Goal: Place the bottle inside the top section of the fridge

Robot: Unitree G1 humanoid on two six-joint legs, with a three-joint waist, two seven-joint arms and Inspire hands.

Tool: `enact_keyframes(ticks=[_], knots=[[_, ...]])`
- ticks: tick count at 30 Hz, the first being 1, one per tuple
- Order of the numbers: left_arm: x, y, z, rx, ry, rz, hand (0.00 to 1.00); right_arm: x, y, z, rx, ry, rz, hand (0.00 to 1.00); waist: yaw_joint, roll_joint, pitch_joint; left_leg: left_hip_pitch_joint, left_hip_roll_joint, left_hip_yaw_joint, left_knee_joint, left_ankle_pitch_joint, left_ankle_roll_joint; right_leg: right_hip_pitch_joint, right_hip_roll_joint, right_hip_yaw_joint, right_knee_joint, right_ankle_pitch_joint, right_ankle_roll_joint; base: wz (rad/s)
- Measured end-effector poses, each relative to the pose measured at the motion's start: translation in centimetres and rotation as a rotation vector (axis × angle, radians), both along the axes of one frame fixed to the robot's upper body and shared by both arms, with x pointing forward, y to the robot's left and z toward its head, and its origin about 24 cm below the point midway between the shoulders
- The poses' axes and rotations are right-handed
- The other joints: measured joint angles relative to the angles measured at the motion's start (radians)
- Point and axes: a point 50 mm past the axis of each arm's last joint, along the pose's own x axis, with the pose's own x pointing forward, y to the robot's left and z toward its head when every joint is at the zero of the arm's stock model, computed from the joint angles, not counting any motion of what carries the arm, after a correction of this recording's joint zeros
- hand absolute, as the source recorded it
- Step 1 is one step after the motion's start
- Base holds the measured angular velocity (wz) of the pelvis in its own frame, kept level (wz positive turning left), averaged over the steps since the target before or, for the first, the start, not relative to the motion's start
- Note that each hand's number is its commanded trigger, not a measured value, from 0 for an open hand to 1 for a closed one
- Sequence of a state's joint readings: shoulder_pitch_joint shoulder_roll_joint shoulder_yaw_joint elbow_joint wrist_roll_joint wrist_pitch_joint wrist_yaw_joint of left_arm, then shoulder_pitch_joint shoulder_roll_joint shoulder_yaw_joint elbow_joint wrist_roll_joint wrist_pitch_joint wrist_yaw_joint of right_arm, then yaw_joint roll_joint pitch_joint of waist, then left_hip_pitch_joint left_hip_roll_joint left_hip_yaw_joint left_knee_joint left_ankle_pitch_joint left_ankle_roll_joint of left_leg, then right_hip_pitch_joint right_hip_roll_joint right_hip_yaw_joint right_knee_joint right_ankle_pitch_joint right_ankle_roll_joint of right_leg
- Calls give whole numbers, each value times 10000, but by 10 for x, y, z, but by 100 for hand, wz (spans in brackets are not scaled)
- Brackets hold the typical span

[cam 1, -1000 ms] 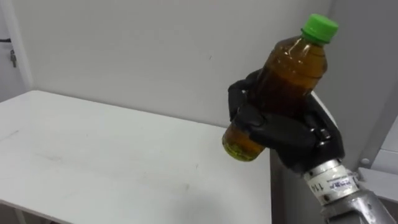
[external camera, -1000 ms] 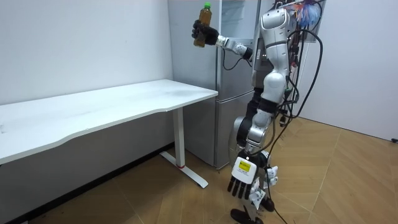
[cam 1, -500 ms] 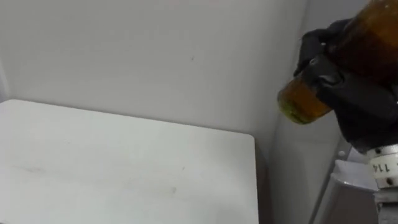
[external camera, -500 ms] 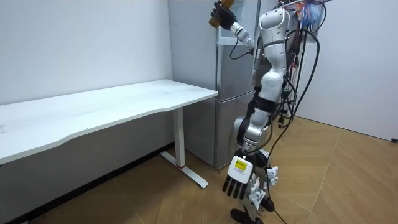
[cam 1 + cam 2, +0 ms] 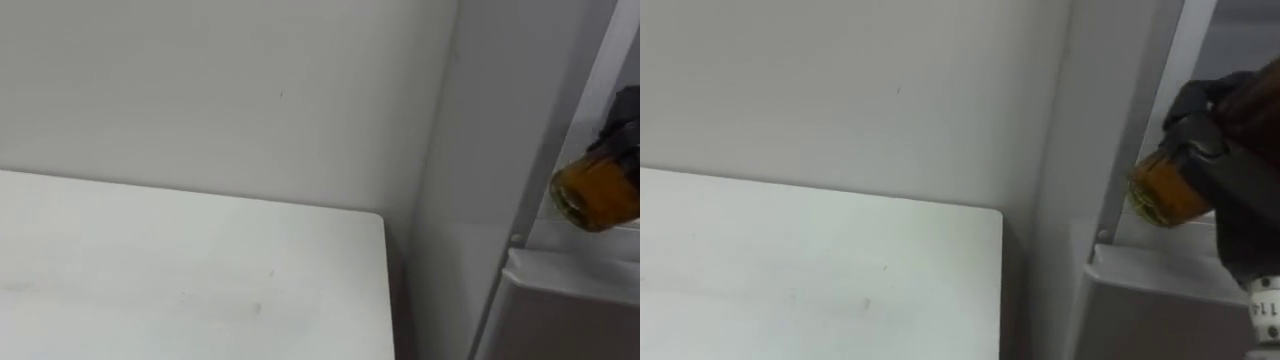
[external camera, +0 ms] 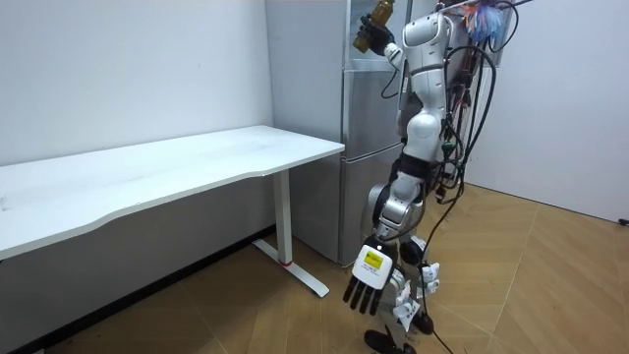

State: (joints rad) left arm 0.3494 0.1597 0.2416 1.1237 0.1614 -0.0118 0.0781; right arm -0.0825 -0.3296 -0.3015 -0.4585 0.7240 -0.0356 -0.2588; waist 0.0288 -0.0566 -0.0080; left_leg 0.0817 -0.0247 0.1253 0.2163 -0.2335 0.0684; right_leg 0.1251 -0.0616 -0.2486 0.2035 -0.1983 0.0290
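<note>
Right hand [image 5: 1228,168]: fingers are curling round a bottle [image 5: 1164,196] of amber liquid and are clamping it about its lower half. The bottle is lying tilted, its base pointing toward the camera, its top hidden past the picture's edge. It is hanging at the front of the upper part of the grey fridge [image 5: 1065,200], just above the pale ledge; whether it is inside cannot be told.

Left hand [image 6: 366,291]: it is hanging low beside the legs, fingers straight and spread, holding nothing.

Surroundings: the robot is standing upright before the fridge, right arm raised high. A white table [image 5: 790,265] is standing against the wall [image 5: 840,80], just beside the fridge.
</note>
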Motion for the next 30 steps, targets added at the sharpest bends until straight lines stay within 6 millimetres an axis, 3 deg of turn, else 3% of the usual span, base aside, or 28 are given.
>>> enact_keyframes(ticks=[9,19,25,30], knots=[[0,0,0,68,-27,-1,0,-6,-15,3,557,-138,-968,100,-503,-16,8,-39,18,73,-54,0,-2,-105,20,35,17,2,-3,-2],[1,0,0,71,-47,1,0,-8,-17,-1,695,53,-1247,100,-517,-93,-8,-18,41,260,-122,1,-3,-242,66,271,3,4,-6,-7],[3,-1,0,35,-97,21,0,-6,-24,-18,813,864,-1484,100,-512,-120,29,-24,42,304,-132,0,-4,-272,72,372,3,4,-6,-2],[2,-1,0,143,-15,55,0,-4,-26,-21,851,1051,-1516,100,-487,-64,56,-22,48,328,-170,0,-5,-300,86,424,10,4,-6,-2]])
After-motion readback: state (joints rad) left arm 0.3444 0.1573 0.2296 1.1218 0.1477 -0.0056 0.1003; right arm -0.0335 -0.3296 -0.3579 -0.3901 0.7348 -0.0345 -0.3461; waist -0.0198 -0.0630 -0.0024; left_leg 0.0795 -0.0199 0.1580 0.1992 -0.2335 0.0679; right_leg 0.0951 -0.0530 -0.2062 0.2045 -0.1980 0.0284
